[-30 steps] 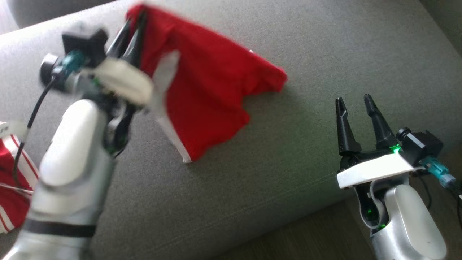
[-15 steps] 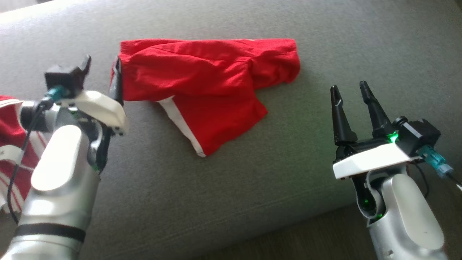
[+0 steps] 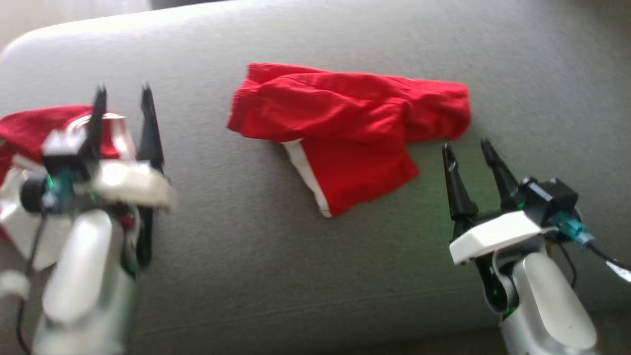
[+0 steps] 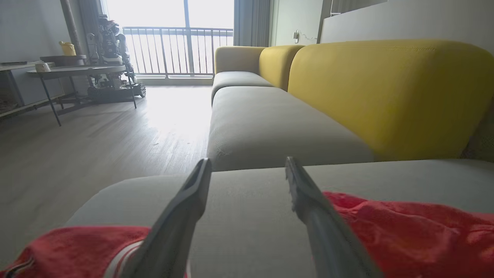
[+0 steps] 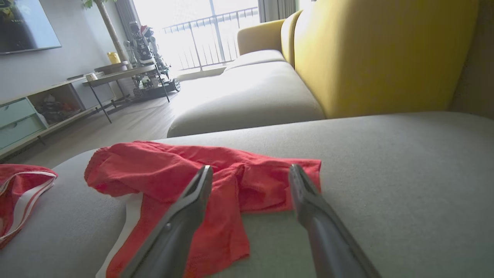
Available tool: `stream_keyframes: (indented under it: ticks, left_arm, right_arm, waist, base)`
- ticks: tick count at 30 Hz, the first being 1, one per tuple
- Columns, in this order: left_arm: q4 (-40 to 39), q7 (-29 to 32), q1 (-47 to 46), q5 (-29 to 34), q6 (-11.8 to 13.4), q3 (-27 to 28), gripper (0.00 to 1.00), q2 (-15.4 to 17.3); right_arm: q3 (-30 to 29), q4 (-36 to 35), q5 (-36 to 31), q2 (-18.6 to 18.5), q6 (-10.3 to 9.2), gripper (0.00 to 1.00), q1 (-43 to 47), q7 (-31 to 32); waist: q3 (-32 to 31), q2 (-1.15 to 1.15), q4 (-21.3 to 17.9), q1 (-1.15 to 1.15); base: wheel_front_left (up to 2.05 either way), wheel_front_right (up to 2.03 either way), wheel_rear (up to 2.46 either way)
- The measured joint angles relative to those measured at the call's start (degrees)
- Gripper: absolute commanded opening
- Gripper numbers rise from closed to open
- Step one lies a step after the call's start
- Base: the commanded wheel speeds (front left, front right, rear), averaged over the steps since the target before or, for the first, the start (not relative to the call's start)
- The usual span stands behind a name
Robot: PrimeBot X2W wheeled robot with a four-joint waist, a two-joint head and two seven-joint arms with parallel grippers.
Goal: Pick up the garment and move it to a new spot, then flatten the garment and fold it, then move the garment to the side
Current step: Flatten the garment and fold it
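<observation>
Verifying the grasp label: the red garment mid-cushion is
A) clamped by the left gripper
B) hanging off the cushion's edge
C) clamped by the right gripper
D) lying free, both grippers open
D: the red garment lies on the grey cushion; left gripper and right gripper stand open, holding nothing.

The head camera looks steeply down from above onto the grey sofa seat (image 3: pixel 276 276) at middling range, with the left tool (image 3: pixel 123 90) at 9 o'clock and the right tool (image 3: pixel 466 145) at 3 o'clock. Both wrist cameras sit low and close over that same seat. They face nearly level along the sofa toward the balcony window (image 4: pixel 170 34), with the yellow backrest (image 4: pixel 386 96) at 2 o'clock.

All three views share the red shorts (image 3: pixel 345 113): at 1 o'clock from the head, 4 o'clock from the left wrist, and 7 o'clock and very near from the right wrist. A second red-and-white garment (image 3: pixel 29 128) sits at 9 o'clock in the head view, 8 o'clock from the left wrist and 9 o'clock from the right wrist.
</observation>
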Motion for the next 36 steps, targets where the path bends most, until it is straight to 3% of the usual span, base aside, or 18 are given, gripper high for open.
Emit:
stream_keyframes:
  ticks: [10, 17, 26, 27, 28, 29, 32, 36]
  left_arm:
    - [-8.32, 0.0, 16.19, 0.55, 1.01, -1.75, 1.0, -3.86]
    - [-8.71, 0.0, 17.59, 2.1, 0.83, -2.91, 1.0, -5.33]
    - [-8.61, 0.0, 17.53, 3.26, -0.16, -2.41, 1.0, -5.79]
    - [-8.61, 0.0, 17.53, 3.5, -0.16, -2.36, 1.0, -5.86]
    - [-8.56, 0.0, 17.51, 3.65, -0.16, -2.3, 1.0, -5.91]
    - [-8.43, 0.0, 17.47, 3.96, -0.16, -2.27, 1.0, -5.93]
    - [-8.29, 0.0, 17.46, 4.19, -0.32, -1.99, 1.0, -6.1]
    - [-8.21, 0.0, 17.46, 4.6, -0.43, -1.57, 1.0, -6.21]
  right_arm:
    - [-2.93, 12.65, 1.94, 0.01, 0.0, 1.0, 1.5, 0.01]
    - [-4.05, 21.28, 5.38, 0.03, 0.0, 1.0, -2.91, 0.02]
    - [-5.23, 33.14, 8.42, 0.0, 0.0, 1.0, -8.45, 0.01]
    - [-5.06, 33.83, 7.81, -0.01, 0.0, 0.95, -8.94, 0.0]
    - [-4.47, 34.23, 6.95, -0.11, 0.0, 0.31, -9.43, -0.02]
    - [-3.46, 34.49, 6.7, -0.26, 0.0, 0.0, -10.03, -0.13]
    - [-0.41, 34.17, 7.34, -0.14, 0.0, 0.0, -10.91, -0.14]
    - [-0.83, 32.53, 6.51, -0.02, 0.0, 0.0, -10.91, -0.14]
  waist:
    - [-2.12, 0.0, 7.11, 0.0]
    - [-2.31, 0.0, 10.81, 0.0]
    - [-1.29, 0.0, 12.54, 0.0]
    - [-1.16, 0.0, 12.66, 0.0]
    - [-1.02, 0.0, 12.76, 0.0]
    - [-0.89, 0.0, 12.85, 0.0]
    - [-0.69, 0.0, 12.9, 0.0]
    - [-0.71, 0.0, 12.55, 0.0]
  base:
    - [0.0, 0.0, 0.0]
    - [0.0, 0.0, 0.0]
    - [0.0, 0.0, 0.0]
    - [0.0, 0.0, 0.0]
    - [0.0, 0.0, 0.0]
    - [0.0, 0.0, 0.0]
    - [0.0, 0.0, 0.0]
    - [0.0, 0.0, 0.0]
